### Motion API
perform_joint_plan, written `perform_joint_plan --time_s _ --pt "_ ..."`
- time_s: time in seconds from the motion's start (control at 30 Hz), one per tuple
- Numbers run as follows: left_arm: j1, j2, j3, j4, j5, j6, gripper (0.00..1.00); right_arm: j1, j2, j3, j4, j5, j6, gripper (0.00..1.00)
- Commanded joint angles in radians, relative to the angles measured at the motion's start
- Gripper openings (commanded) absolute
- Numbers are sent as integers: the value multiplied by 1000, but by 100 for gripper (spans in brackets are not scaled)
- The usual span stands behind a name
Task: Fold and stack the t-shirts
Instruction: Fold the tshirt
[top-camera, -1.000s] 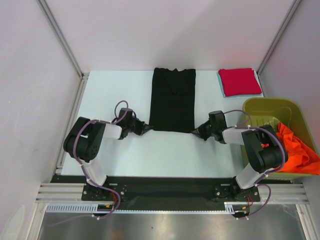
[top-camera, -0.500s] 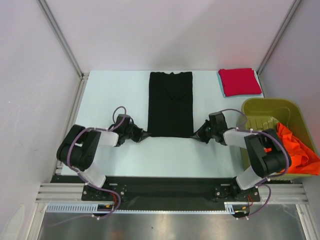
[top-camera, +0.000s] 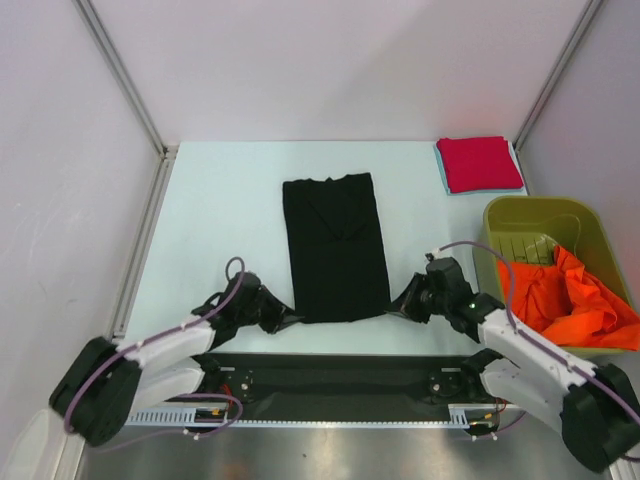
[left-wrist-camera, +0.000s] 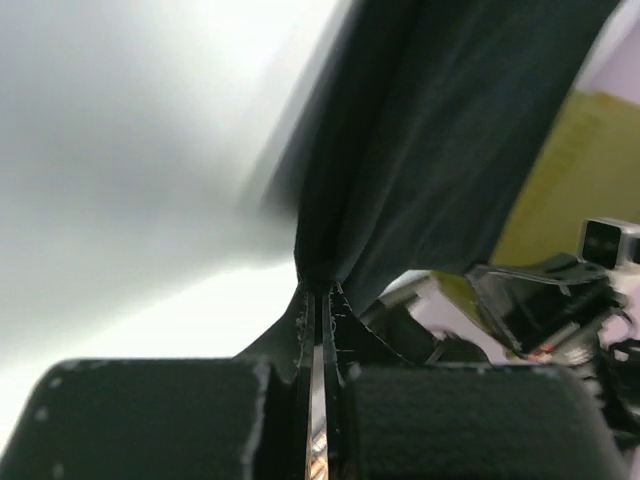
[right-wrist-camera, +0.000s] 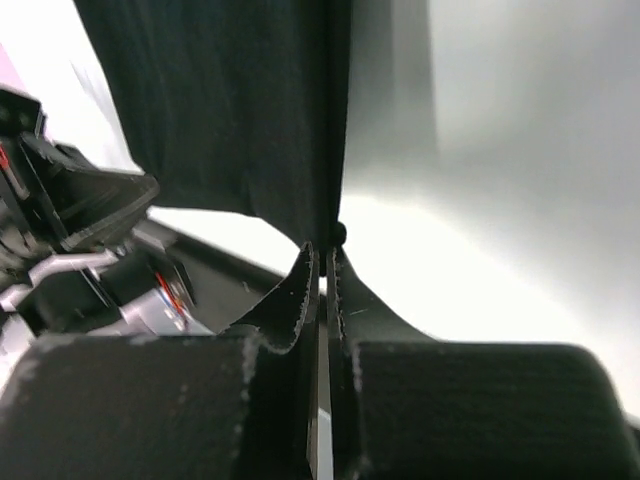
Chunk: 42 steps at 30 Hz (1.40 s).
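The pale desk (top-camera: 220, 200) is carrying the work. The left fingers (top-camera: 283, 316) and right fingers (top-camera: 404, 303) are each clamping a near corner of the black t-shirt (top-camera: 333, 245), having dragged it toward the bases and smoothed it for another fold. Far beyond the right fingers, the folded red t-shirt (top-camera: 482, 163) is waiting.

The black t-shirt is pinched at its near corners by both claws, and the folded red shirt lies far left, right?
Not quite. The top external view shows the folded red t-shirt at the far right, not left. The rest holds: the left gripper and right gripper each pinch a near corner of the black t-shirt.
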<state>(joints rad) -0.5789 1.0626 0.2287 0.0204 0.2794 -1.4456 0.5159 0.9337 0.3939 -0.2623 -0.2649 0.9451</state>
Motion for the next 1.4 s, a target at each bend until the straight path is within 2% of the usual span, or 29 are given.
perform_joint_plan --time_s 0.0,0.03,0.07,0.2,0.3,0.43,0.53,0.6,0.73,0.87,0.93,1.03,1.07,1.1,1.37 --pt "-33 -166 -96 -148 19 -117 0 82 -130 -16 -224 56 10 0" --pt "-39 -212 -118 -161 27 -163 0 97 -157 -18 -251 67 18 0" --pt "-54 -321 -124 -257 18 -167 0 120 -209 -18 -300 90 26 0" --pt "-64 -536 -111 -473 -13 -177 0 228 -279 -13 -371 133 110 0" --pt "-65 -628 -105 -562 7 -202 0 343 -270 9 -394 205 149 0" --pt "-64 -626 -46 -559 -15 -185 0 362 -195 116 -376 234 126 0" --pt "-44 -502 23 -481 -29 -122 1 299 -73 216 -370 219 54 0" --pt "7 -422 90 -409 1 -69 0 205 -24 287 -348 190 -15 0" --pt "129 -164 257 -358 35 140 0 26 124 348 -240 29 -97 0" --pt "259 -81 349 -164 -9 152 0 -82 295 454 -163 -31 -221 0" --pt "293 -32 414 -169 -29 197 0 -145 361 526 -129 -78 -239 0" --pt "298 103 578 -239 -34 298 0 -189 471 646 -138 -105 -276 0" --pt "298 144 674 -272 -29 322 0 -201 517 670 -137 -114 -284 0" --pt "303 239 717 -296 -23 367 0 -211 539 704 -135 -140 -292 0" --pt "336 514 977 -286 29 424 0 -295 780 927 -129 -224 -361 0"
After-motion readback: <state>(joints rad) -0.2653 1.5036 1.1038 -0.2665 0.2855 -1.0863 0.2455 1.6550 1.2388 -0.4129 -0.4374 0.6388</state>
